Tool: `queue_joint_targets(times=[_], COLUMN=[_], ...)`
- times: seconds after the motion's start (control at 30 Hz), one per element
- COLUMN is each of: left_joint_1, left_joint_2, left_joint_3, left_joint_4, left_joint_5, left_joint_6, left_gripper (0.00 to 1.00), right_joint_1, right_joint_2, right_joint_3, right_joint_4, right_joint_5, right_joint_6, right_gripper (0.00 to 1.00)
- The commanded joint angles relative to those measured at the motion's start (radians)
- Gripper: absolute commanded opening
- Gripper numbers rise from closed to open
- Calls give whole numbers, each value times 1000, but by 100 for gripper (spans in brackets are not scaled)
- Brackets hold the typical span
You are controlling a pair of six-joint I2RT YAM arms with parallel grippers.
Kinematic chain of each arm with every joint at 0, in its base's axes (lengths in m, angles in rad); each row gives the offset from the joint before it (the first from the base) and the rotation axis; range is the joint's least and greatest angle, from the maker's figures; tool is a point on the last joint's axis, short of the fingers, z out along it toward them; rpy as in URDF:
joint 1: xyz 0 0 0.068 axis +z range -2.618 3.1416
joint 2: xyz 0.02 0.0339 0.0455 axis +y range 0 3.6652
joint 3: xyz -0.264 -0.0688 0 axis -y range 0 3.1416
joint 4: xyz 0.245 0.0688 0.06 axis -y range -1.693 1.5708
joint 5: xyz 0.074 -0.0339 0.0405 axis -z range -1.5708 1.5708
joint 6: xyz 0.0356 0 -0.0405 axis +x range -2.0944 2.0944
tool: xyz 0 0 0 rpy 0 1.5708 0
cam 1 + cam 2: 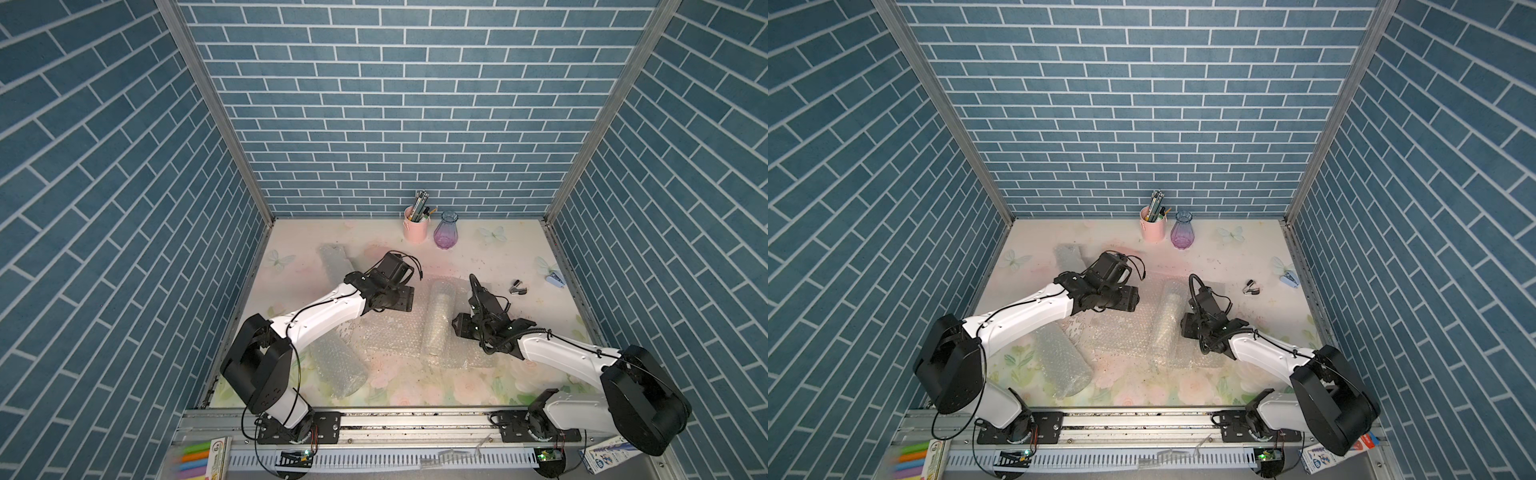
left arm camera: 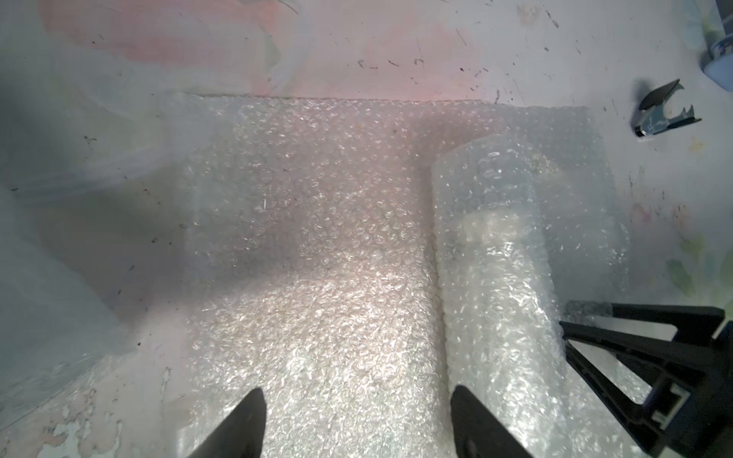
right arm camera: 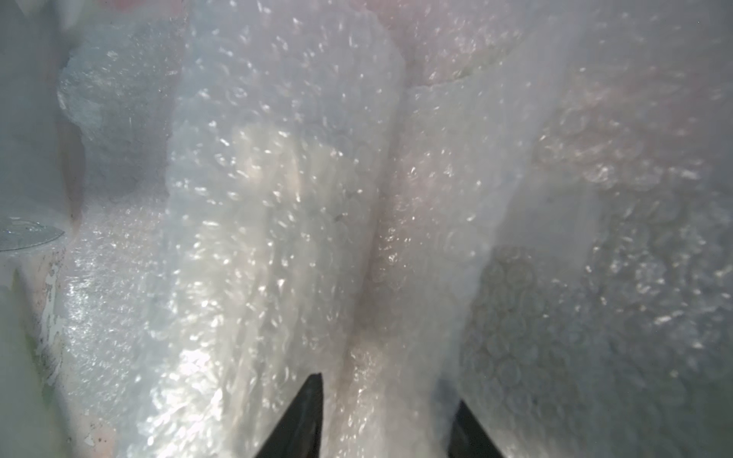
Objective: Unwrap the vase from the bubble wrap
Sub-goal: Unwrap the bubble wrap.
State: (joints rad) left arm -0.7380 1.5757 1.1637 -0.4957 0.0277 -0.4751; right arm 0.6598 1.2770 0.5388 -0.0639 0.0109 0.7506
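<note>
A rolled tube of bubble wrap [image 1: 438, 320] [image 1: 1167, 322] lies on a flat, spread sheet of bubble wrap [image 1: 388, 330] at the middle of the table. A pale shape shows dimly through the tube [image 2: 488, 234]; I cannot tell what it is. My left gripper [image 2: 359, 396] hangs open over the flat sheet [image 2: 317, 246], one fingertip just beside the tube. My right gripper [image 3: 388, 390] is at the tube's other side [image 1: 456, 326], its jaws apart over a crinkled fold of wrap [image 3: 277, 222]. A bare purple and blue glass vase [image 1: 445, 230] stands at the back.
A pink cup of pens [image 1: 415, 226] stands beside the glass vase. Two more bubble wrap rolls lie at back left [image 1: 334, 259] and front left [image 1: 338, 365]. A staple remover [image 1: 516, 288] and a blue stapler [image 1: 555, 277] lie at the right, near the wall.
</note>
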Motion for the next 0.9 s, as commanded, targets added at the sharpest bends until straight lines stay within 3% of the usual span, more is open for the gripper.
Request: queue_joint_targets(times=[0.0, 0.13, 0.23, 0.53, 0.87], left_joint_1=[-38, -95, -137, -239, -247], left_joint_2=[27, 72, 107, 205, 299], left_joint_3=[39, 87, 127, 250, 302], left_joint_4=[1, -14, -11, -9, 12], left_joint_5=[18, -1, 13, 73, 148], left_joint_6=[23, 31, 26, 15, 2], left_gripper=[75, 74, 74, 73, 71], right_joint_1=[-3, -3, -4, -19, -56], right_joint_2=[-65, -136, -196, -280, -204], right_joint_3=[-5, -7, -16, -63, -115], right_joint_4=[-32, -91, -123, -134, -1], right_joint_5=[58, 130, 163, 100, -11], right_joint_6=[-5, 0, 7, 6, 48], right_gripper=[52, 51, 45, 9, 1])
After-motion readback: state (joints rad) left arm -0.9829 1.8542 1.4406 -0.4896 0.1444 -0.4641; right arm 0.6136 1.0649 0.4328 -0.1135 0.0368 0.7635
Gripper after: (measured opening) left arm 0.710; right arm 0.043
